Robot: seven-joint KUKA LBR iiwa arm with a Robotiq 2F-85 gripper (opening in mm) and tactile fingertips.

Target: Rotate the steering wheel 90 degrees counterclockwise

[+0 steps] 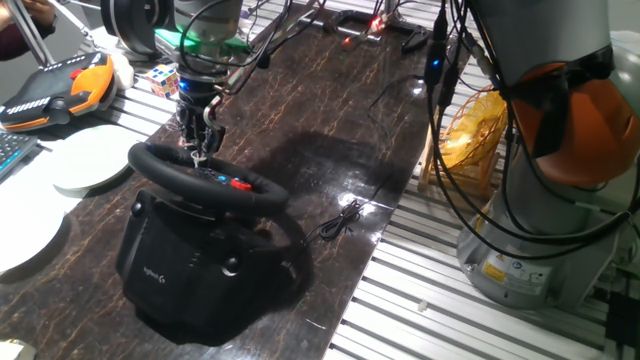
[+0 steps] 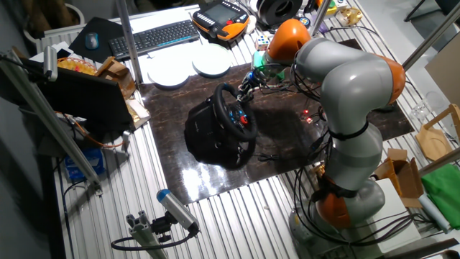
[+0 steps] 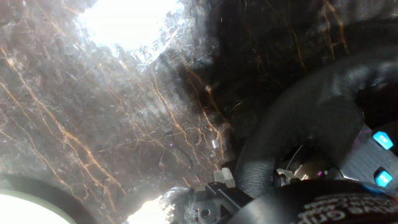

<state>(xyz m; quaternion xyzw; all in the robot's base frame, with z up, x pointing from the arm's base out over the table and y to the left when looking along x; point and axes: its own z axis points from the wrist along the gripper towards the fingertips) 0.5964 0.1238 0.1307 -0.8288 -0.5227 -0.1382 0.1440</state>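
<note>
The steering wheel (image 1: 205, 178) is a black thick-rimmed wheel with red and blue hub buttons, mounted on a bulky black base (image 1: 190, 270) with a white logo, on the dark marble board. It also shows in the other fixed view (image 2: 233, 115). My gripper (image 1: 201, 148) points down at the wheel's far rim, fingers closed on the rim, one on each side of it. It also shows in the other fixed view (image 2: 245, 84). In the hand view the rim (image 3: 298, 118) curves at the right, with blue buttons (image 3: 380, 140) beside it and one dark finger (image 3: 336, 208) at the bottom.
An orange-and-black gadget (image 1: 60, 90), a colour cube (image 1: 165, 80) and a black spool (image 1: 135, 20) lie behind the wheel. White plates (image 1: 90, 160) sit to its left. A black cable (image 1: 340, 222) lies on the board. The arm's base (image 1: 540, 200) stands at right.
</note>
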